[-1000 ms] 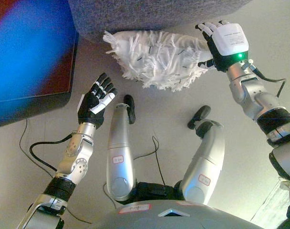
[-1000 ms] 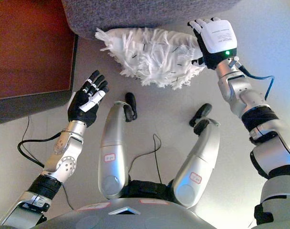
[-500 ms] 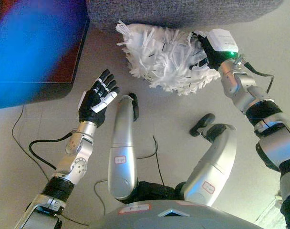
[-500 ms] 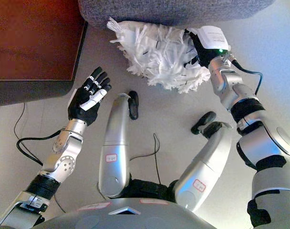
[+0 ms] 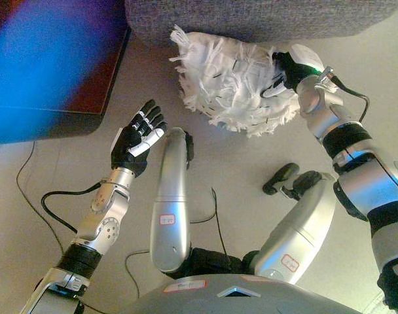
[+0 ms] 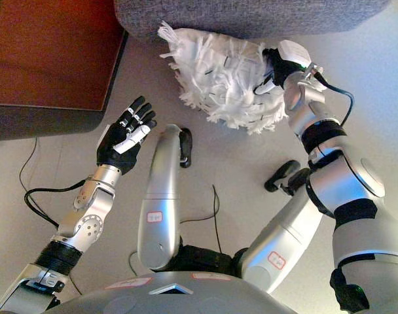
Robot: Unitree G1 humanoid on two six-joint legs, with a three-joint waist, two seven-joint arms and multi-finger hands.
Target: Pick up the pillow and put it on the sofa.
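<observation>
Right hand [image 6: 282,60] fingers buried in shaggy fringe, you cannot tell whether they pinch or lie spread. Hand pressed against right end of white pillow [image 5: 232,78]. Pillow lies on floor [image 5: 238,170], touching base of grey sofa [image 5: 264,18]. Left hand [image 5: 137,138] fingers straight and spread, palm up, holding nothing, well apart from pillow, near dark wooden cabinet [image 6: 48,59] at your left.

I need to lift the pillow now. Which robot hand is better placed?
Right. The right robot hand is already pressed into the pillow by the sofa; the left robot hand hangs open, well clear.
</observation>
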